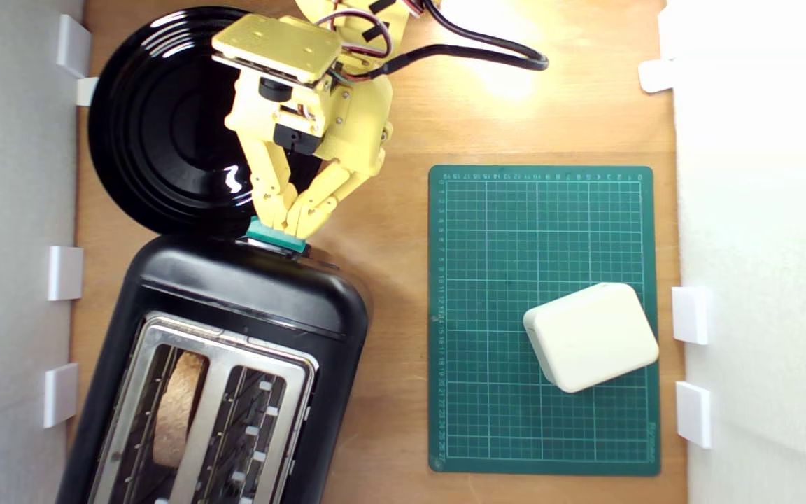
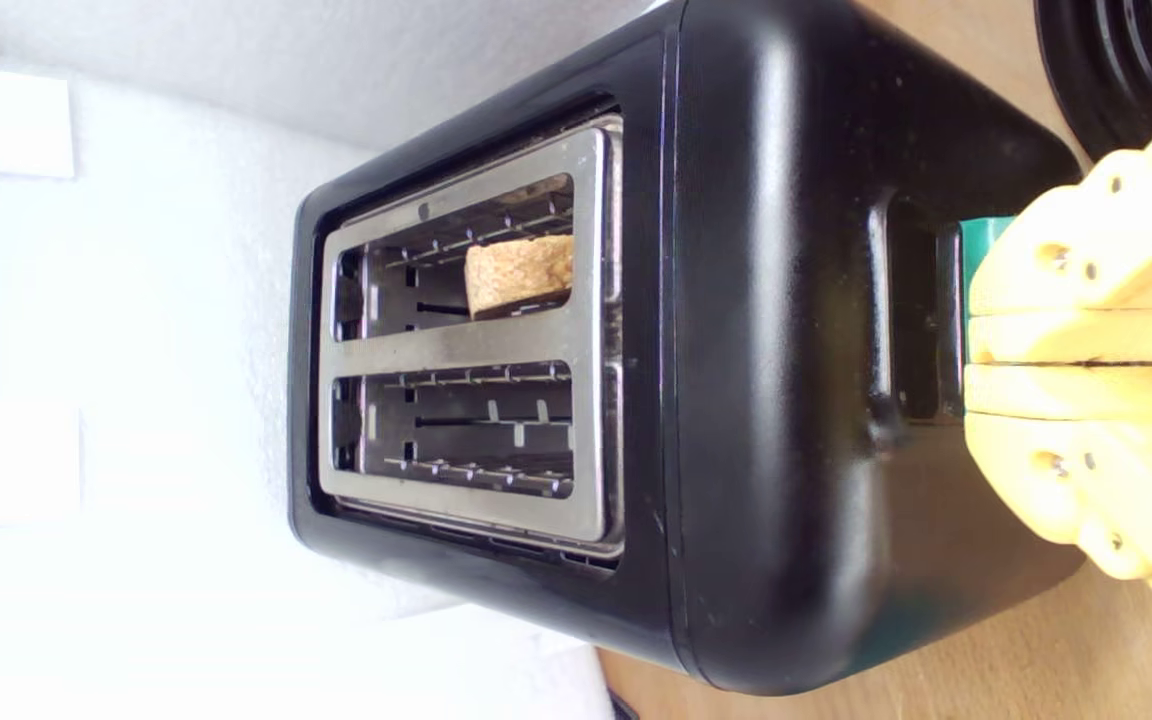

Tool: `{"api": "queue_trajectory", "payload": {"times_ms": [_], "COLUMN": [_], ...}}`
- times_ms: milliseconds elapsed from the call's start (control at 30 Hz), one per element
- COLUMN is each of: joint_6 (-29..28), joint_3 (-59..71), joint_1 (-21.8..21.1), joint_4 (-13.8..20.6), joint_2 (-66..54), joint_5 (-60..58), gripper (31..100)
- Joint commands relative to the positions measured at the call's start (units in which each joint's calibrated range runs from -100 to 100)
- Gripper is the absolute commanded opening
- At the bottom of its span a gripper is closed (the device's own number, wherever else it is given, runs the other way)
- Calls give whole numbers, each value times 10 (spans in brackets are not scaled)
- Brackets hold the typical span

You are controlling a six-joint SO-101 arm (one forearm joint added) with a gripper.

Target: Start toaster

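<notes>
The glossy black toaster (image 1: 235,336) stands at the lower part of the exterior view's left, its silver slotted top facing up. A slice of brown bread (image 1: 178,409) sits in one slot, also seen as bread (image 2: 519,273) in the wrist view. At the toaster's end a small teal lever (image 1: 276,236) sticks out. My yellow gripper (image 1: 287,222) is shut, its fingertips pressed together and resting on top of that lever. In the wrist view the toaster (image 2: 766,330) fills the middle, and the closed fingertips (image 2: 1066,335) cover most of the teal lever (image 2: 983,245).
A round black plate (image 1: 165,119) lies just beyond the toaster, partly under my arm. A green cutting mat (image 1: 487,315) with a cream rounded box (image 1: 590,336) on it lies at the exterior view's right. White foam walls (image 1: 11,210) border both sides. A black cable (image 1: 487,52) runs behind the arm.
</notes>
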Motion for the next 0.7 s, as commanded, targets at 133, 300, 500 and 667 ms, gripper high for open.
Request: {"api": "queue_trajectory", "payload": {"times_ms": [133, 300, 500, 667], "joint_6": [-1, -1, -1, 0], "joint_3": [-32, -32, -38, -32], "joint_1": [14, 32, 35, 34], "joint_4": [0, -3, -1, 0], "joint_2": [3, 30, 50, 52], "joint_5": [-21, -21, -22, -45], "gripper": [314, 314, 314, 314]}}
